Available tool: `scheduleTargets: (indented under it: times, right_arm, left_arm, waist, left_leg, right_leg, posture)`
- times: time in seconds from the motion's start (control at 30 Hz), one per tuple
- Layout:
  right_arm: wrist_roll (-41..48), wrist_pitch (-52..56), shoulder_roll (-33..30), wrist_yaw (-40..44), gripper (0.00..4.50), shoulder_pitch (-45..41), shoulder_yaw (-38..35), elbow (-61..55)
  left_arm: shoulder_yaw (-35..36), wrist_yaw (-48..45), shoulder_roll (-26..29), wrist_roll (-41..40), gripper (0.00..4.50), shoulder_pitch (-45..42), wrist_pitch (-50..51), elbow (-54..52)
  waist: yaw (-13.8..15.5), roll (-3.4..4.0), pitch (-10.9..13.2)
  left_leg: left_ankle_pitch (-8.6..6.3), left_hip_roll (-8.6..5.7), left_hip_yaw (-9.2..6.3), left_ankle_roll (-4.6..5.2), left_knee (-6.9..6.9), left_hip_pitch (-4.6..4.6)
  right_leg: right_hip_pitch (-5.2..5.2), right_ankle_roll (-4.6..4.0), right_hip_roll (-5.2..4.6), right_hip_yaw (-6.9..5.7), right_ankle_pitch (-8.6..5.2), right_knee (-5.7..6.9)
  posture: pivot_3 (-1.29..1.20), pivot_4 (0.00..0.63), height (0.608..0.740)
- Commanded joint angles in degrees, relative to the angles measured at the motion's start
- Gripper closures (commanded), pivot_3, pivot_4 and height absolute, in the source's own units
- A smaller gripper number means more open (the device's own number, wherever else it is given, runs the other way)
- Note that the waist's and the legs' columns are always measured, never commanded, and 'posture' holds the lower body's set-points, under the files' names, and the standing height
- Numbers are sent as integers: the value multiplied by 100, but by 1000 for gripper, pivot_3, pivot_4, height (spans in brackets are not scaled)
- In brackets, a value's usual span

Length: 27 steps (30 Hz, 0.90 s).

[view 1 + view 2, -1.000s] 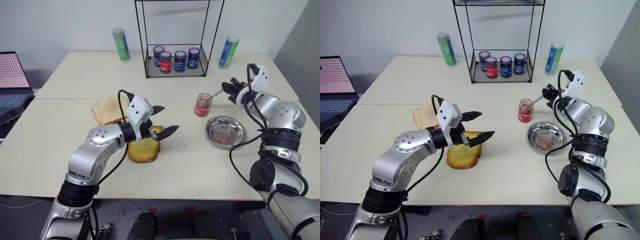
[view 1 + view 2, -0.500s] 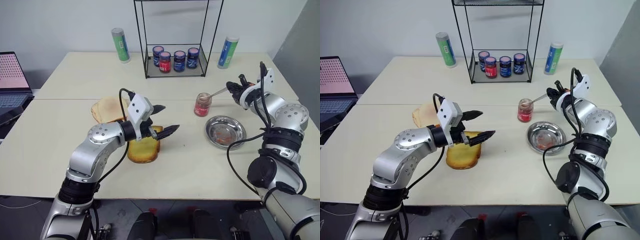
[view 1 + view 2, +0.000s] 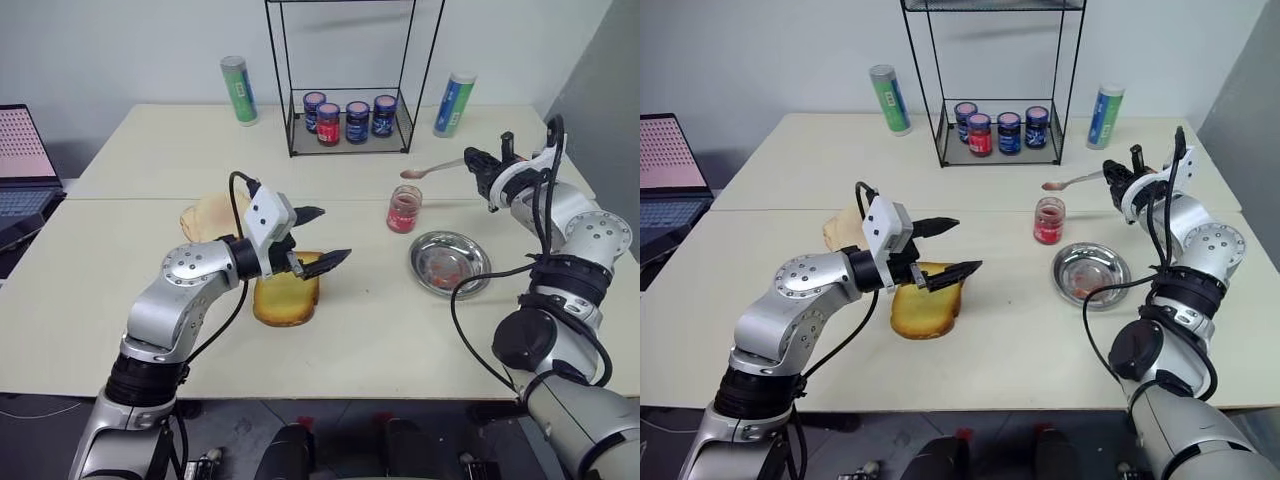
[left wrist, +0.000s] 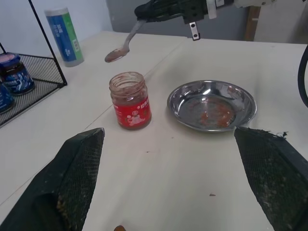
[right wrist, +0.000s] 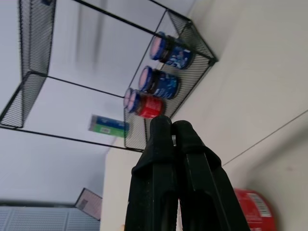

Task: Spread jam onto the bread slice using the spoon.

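The open glass jar of red jam [image 3: 404,210] stands right of the table's middle. Just above and behind it, the silver spoon [image 3: 430,170] hangs about level, its bowl [image 4: 115,55] smeared with jam and clear of the jar's mouth. My right gripper [image 3: 480,162] is shut on the spoon's handle, its black fingers [image 5: 168,139] pressed together. The thick golden bread slice [image 3: 285,295] lies flat to the left of the middle. My left gripper [image 3: 322,236] hovers open over its right edge, holding nothing, its fingers [image 4: 72,183] spread wide.
A steel dish [image 3: 450,263] with red smears sits in front of the jar to the right. A paler slice [image 3: 205,215] lies behind the bread. A wire rack [image 3: 350,120] holds several lidded jars, with tubes [image 3: 239,90] [image 3: 452,102] on either side. A laptop [image 3: 25,160] stands far left.
My right gripper has lifted the spoon out of the jam jar, rising and rolling its wrist, so the spoon now hangs above the jar. The left gripper has stayed put.
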Motion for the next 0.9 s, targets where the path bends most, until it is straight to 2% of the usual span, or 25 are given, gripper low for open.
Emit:
scheduleTargets:
  times: [0.03, 0.27, 0.53, 0.67, 0.9]
  right_arm:
    - [456, 336, 152, 126, 4468, -185, 549, -937]
    - [773, 707, 957, 204, 4468, 241, 1713, -2115]
    - [215, 591, 1221, 978, 4468, 1083, 3618, -3100]
    - [-392, 173, 942, 1666, 4468, 1219, 4472, -3348]
    - [-1756, -965, 167, 3019, 4468, 1386, 5934, -3523]
  left_arm:
    - [517, 129, 121, -203, 0, 505, -73, -634]
    - [1261, 716, -11, -250, 0, 2642, -213, -2169]
    - [1616, 1323, -876, 318, 0, 5656, -1286, -3305]
    - [1660, 1575, -1318, 502, 0, 6351, -1781, -3355]
    - [1580, 1649, -1602, 560, 0, 6656, -2314, -3055]
  waist:
    - [-33, 5, 3]
    - [-142, 11, 4]
    - [-3, 10, 4]
    - [44, 11, 5]
    - [56, 9, 3]
  left_leg:
    - [0, 1, 3, 0, -2, -2]
    - [-1, 9, -23, 1, -14, -5]
    - [-2, 3, -31, 2, -5, -3]
    - [-3, 2, -30, 2, -5, -1]
    - [-3, 2, -32, 1, -5, 0]
  right_leg:
    - [-6, 0, 0, 5, 0, 3]
    - [-19, -1, -1, 14, 0, 2]
    - [-9, 0, -5, 10, 0, -5]
    - [-6, 0, -6, 8, 0, -9]
    - [-4, 0, -2, 0, -1, -11]
  posture:
    - [0, 150, 740]
    - [0, 150, 740]
    - [0, 150, 740]
    - [0, 150, 740]
    - [0, 150, 740]
